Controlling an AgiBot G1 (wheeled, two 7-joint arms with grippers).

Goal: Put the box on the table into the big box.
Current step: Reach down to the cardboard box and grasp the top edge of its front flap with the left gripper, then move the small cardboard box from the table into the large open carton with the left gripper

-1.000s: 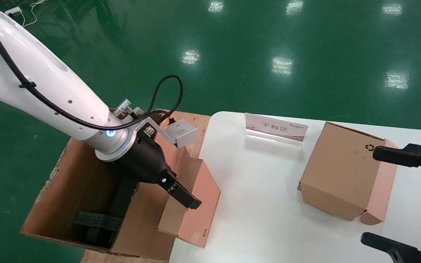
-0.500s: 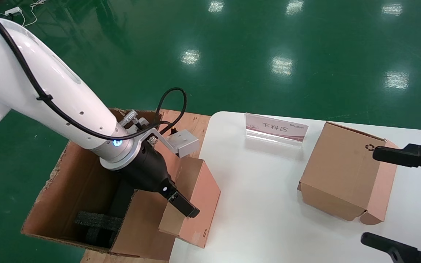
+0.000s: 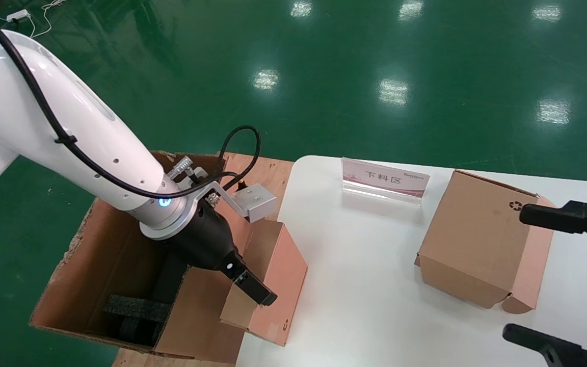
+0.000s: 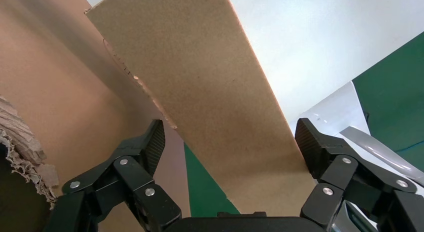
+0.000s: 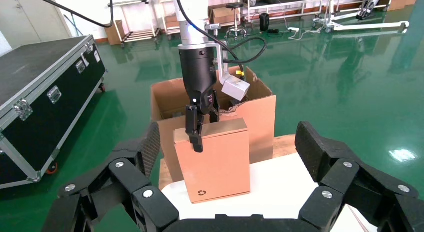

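The box (image 3: 279,285) is slim and pinkish-brown. It stands upright on the left edge of the white table (image 3: 365,295), next to the big box (image 3: 115,255). My left gripper (image 3: 252,288) is open and straddles the box's narrow top edge. In the left wrist view the box (image 4: 215,92) fills the gap of the left gripper (image 4: 230,142); one finger touches it and the other stands apart. The right wrist view shows the box (image 5: 215,157) with the left gripper (image 5: 202,122) over its top. My right gripper (image 3: 520,272) is open and empty at the right.
A chunkier cube-like brown box (image 3: 477,239) lies on the table's right part, near my right gripper. A small sign (image 3: 385,178) stands at the table's back. Black foam blocks (image 3: 135,311) lie in the big box. A black case (image 5: 40,92) stands on the green floor.
My left gripper has sunk a little lower over the box's top edge. The box and the right arm have not moved.
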